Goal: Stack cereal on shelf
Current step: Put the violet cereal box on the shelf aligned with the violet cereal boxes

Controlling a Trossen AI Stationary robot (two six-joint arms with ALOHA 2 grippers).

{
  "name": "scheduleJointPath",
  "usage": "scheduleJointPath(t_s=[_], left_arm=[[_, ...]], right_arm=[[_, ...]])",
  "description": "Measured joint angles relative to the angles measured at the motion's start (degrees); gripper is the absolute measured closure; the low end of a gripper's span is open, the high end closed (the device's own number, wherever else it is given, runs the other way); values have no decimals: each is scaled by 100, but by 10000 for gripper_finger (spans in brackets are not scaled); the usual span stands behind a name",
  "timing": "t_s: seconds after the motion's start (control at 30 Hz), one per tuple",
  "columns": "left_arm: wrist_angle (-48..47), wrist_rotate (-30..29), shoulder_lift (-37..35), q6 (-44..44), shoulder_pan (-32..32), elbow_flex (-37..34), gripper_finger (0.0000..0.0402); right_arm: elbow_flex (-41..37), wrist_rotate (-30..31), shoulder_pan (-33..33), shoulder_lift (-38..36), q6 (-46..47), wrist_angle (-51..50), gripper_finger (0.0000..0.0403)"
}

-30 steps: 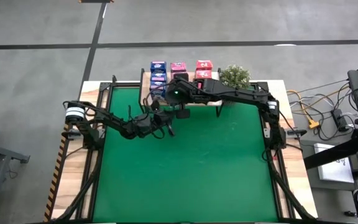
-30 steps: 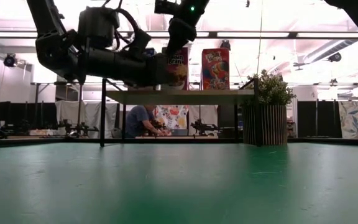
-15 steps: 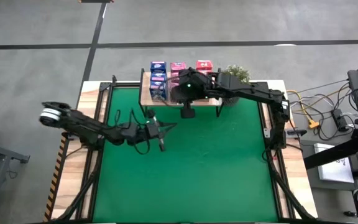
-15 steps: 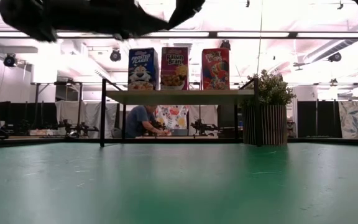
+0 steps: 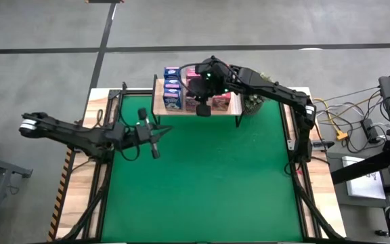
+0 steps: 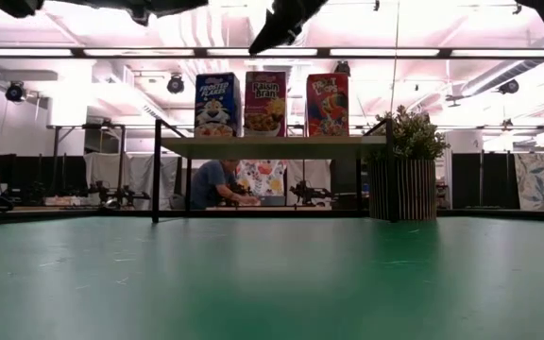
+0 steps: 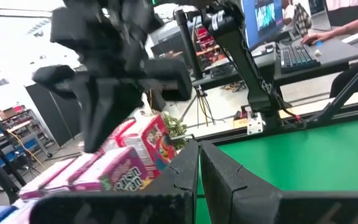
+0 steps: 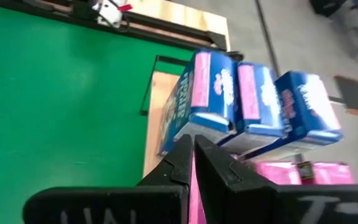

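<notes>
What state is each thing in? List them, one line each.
cereal boxes: upright in rows on the shelf, none held
shelf: standing at the far edge of the mat, loaded
left gripper: shut, empty, above the mat
right gripper: shut, empty, above the boxes
potted plant: upright beside the shelf

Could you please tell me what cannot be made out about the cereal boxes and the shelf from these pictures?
- High view: the right arm and right hand cover part of the shelf, so the cereal boxes cannot be counted.
- Low view: only three front boxes show; any behind them are hidden.
- Left wrist view: the boxes are blurred and partly covered by the left hand.
</notes>
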Motion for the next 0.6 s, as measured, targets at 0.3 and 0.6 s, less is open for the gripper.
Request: scheduleJointPath(t_s=[0.3,0.6], left_arm=[[-717,0,-676,-49,0,0,402],[-870,1,-749,-50,0,-2,402]], right_arm=[[-343,-334,-195,4,-23,8,394],[-485,-353,-256,4,-55,73,394]])
